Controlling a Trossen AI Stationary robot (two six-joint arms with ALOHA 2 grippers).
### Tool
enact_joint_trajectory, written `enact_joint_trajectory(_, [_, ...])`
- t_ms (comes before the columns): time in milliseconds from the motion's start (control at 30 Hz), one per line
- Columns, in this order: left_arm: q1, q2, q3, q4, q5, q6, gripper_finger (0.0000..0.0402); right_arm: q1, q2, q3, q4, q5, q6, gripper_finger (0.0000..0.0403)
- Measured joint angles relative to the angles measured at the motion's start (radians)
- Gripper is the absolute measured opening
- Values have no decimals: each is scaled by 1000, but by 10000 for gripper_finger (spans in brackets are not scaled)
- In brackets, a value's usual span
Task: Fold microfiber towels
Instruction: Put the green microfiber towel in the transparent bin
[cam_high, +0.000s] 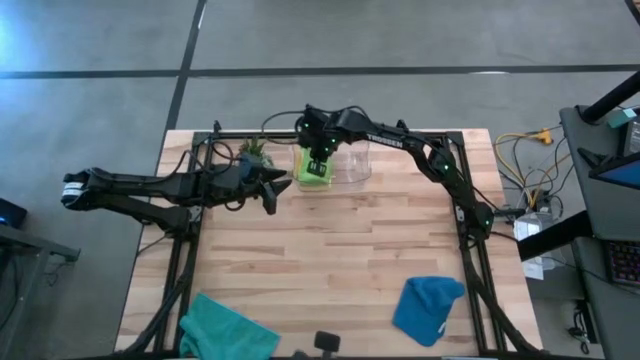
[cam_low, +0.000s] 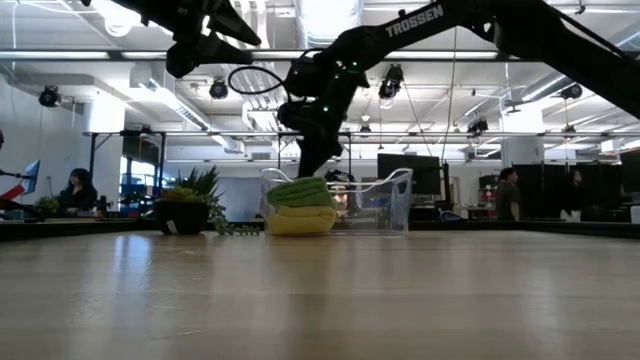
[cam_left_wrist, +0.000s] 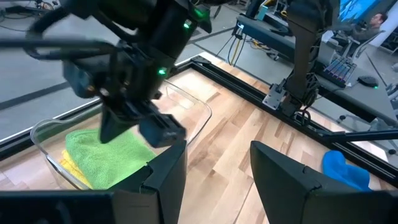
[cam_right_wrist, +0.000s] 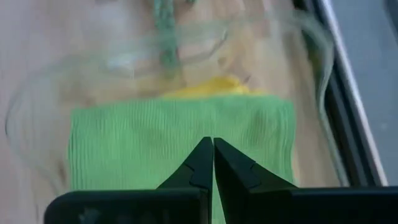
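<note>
A pale butcher-block table (cam_high: 330, 250) carries a clear plastic bin (cam_high: 352, 165) at its far edge, where a folded lime green towel (cam_right_wrist: 180, 140) lies flat on a yellow towel (cam_right_wrist: 214, 86), stacked as finished work. The right gripper (cam_right_wrist: 213, 163) hangs above them, fingers pressed together, empty. The left gripper (cam_left_wrist: 217, 180) waits beside the bin, fingers parted, empty. A blue towel (cam_high: 428, 308) and a teal towel (cam_high: 228, 328) lie crumpled at the near edge, soft and unfolded.

Lime green towel (cam_high: 316, 169) over the yellow towel (cam_low: 300, 222) (both plain); blue towel (cam_high: 427, 308); teal towel (cam_high: 226, 330); pale wood-plank counter (cam_high: 340, 250); dark grippers.

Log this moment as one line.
right gripper: shut, over green towel | green on yellow towel in bin | left gripper: open, beside | blue towel, teal towel: unfolded
</note>
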Motion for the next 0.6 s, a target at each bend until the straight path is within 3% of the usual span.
enact_joint_trajectory(233, [0, 15, 0, 2, 0, 3, 161, -14, 40, -2, 130, -19, 88, 8])
enact_joint_trajectory(600, [0, 60, 0, 11, 9, -3, 161, -16, 71, 8, 83, -58, 104, 8])
